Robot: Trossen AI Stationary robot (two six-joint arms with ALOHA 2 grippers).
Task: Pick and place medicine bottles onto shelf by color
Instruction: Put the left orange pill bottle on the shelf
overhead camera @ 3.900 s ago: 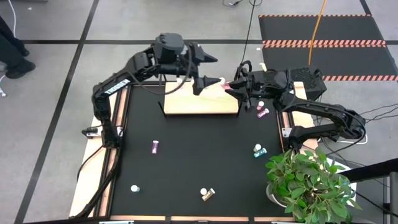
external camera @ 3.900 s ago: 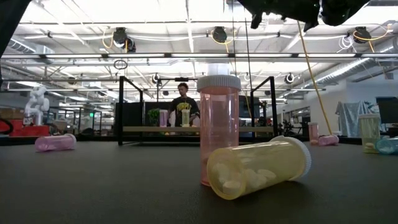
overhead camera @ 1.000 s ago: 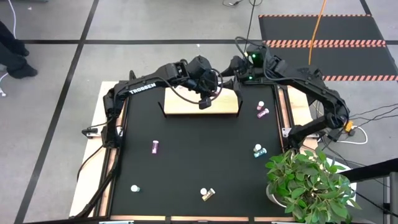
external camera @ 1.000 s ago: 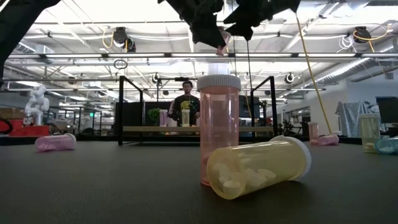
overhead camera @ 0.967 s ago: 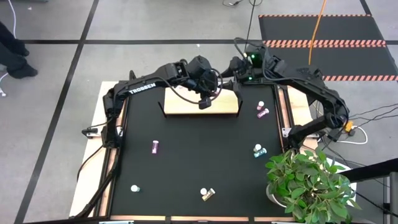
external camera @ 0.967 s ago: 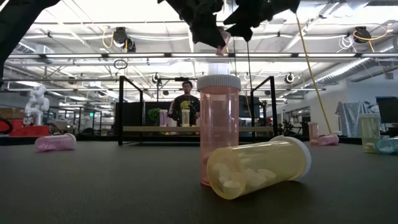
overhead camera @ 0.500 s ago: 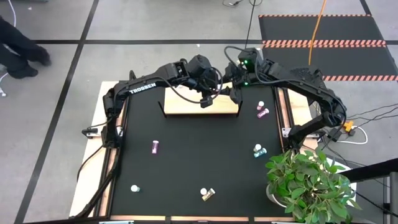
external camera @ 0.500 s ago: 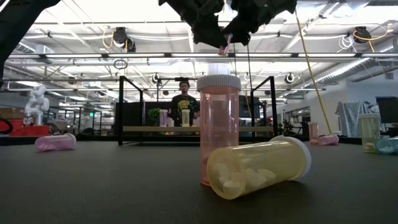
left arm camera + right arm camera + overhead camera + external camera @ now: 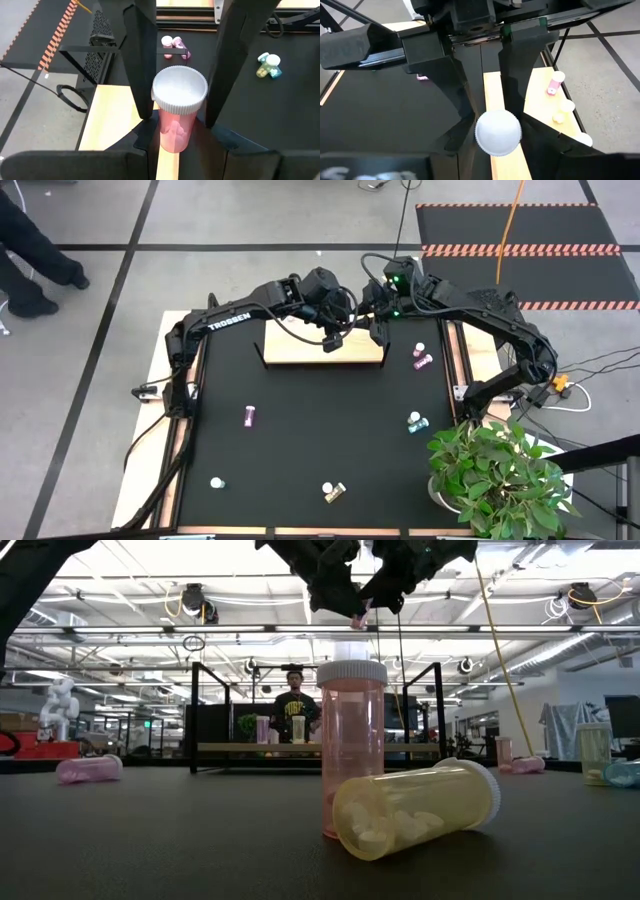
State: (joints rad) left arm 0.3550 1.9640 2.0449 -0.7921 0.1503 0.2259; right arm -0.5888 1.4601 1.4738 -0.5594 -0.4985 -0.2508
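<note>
The left end effector (image 9: 333,340) hangs over the right half of the shelf (image 9: 295,350), its fingers pressed against both sides of a pink bottle (image 9: 177,115) held upright, white cap up, clear above the wood. A second ago the right end effector (image 9: 377,332) sat behind the shelf's far right corner. It has since swung in and now faces the left one, bracketing the same bottle's cap. Whether it has taken hold yet I cannot tell. This looks like a hand-over in the air, so the pink bottle is still not placed. The shelf's front strip beneath the two arms is bare wood. A few bottles (image 9: 554,82) already stand along one edge, and the black brackets rise at the ends, so any descent should stay between them. On the table (image 9: 300,440), a magenta bottle (image 9: 248,416) lies well to the left. A pink and yellow pair (image 9: 334,492) sits near the front edge. Two pink ones (image 9: 420,358) lie just right of the shelf, close under the right arm. A yellow one and a teal one sit beside the plant (image 9: 495,475), whose leaves crowd that corner.
</note>
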